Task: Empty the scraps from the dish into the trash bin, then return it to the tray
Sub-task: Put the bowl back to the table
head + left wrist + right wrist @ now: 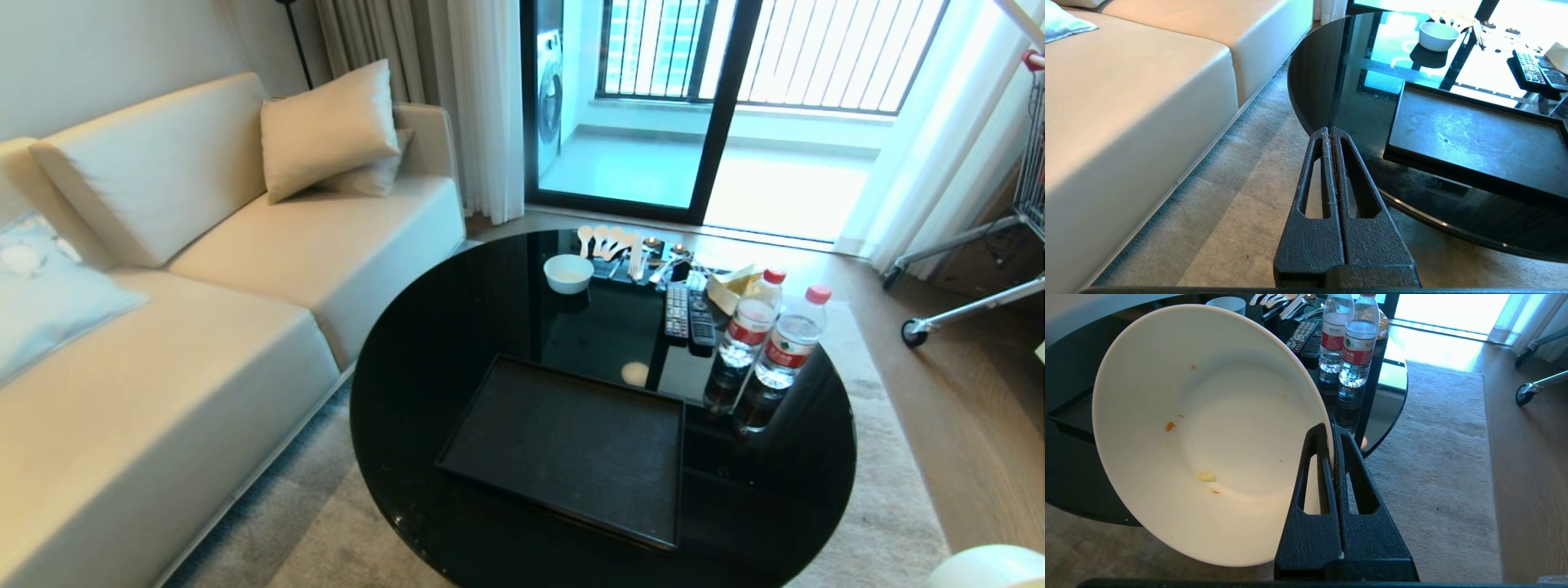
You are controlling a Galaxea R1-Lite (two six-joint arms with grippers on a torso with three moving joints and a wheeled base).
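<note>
My right gripper (pixel 1331 430) is shut on the rim of the dish (pixel 1208 437), a glossy white bowl. The bowl is tipped on its side beside the round black table, over the carpet. A few scraps cling inside it: a pale yellow bit (pixel 1205 476) and tiny orange flecks (pixel 1170 426). Its rim shows at the bottom right corner of the head view (pixel 988 567). The black tray (pixel 571 441) lies empty on the table's near side. My left gripper (pixel 1329 130) hangs shut and empty over the carpet by the table's edge. The trash bin is out of view.
On the glass table (pixel 424 367) stand a smaller white bowl (pixel 568 273), two water bottles (pixel 747 331), two remotes (pixel 687 314) and spoons (pixel 604 239) at the far side. A cream sofa (pixel 204 327) is on the left. A wheeled cart leg (pixel 914 332) is at the right.
</note>
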